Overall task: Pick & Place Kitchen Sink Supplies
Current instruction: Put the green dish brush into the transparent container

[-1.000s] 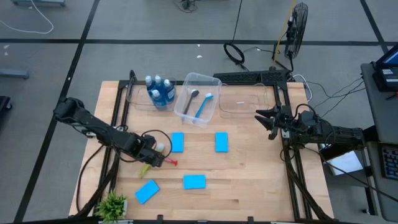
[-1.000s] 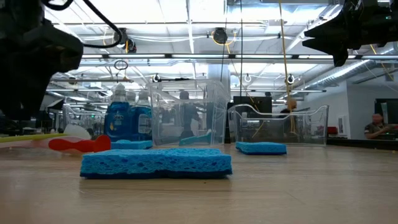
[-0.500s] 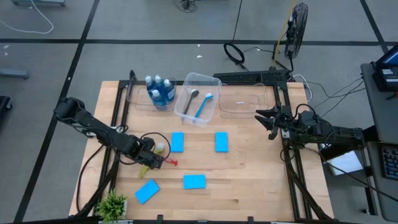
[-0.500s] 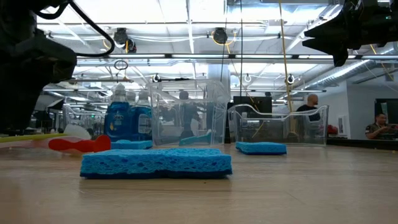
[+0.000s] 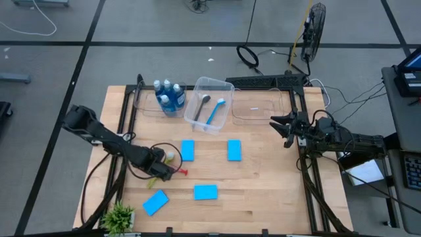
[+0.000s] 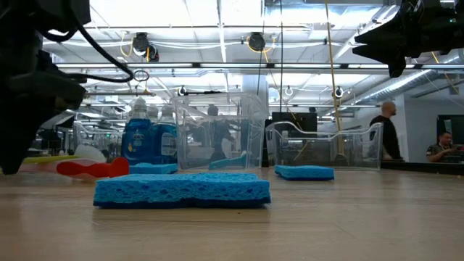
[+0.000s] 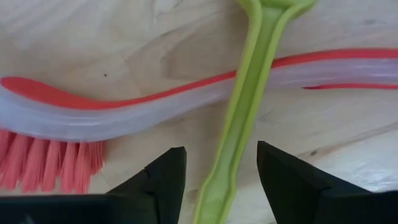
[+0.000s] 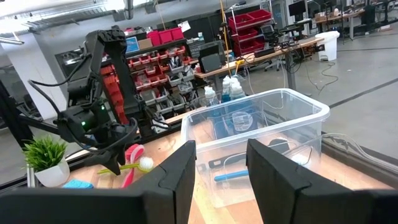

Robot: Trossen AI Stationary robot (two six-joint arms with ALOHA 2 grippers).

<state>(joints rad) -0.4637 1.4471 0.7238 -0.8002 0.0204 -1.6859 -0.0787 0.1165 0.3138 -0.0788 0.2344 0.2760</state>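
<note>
A yellow-green brush (image 7: 244, 118) lies on the wooden table, its handle crossing over a red brush (image 7: 143, 109) with red bristles. My left gripper (image 7: 221, 155) points down over them, open, one finger on each side of the green handle and touching nothing; in the high view it is at the table's left (image 5: 162, 169). Several blue sponges (image 5: 187, 150) lie flat on the table. Blue soap bottles (image 5: 168, 96) stand in the far left clear bin. My right gripper (image 5: 285, 128) waits open at the right edge.
A tilted clear bin (image 5: 209, 105) at the far middle holds a blue brush and a dark one. Another clear bin (image 5: 258, 105) stands to its right. A small potted plant (image 5: 119, 216) sits at the near left corner. People move in the room behind.
My left gripper has come down toward the two crossed brushes, still pointing down and still open. Nothing on the table has moved.
</note>
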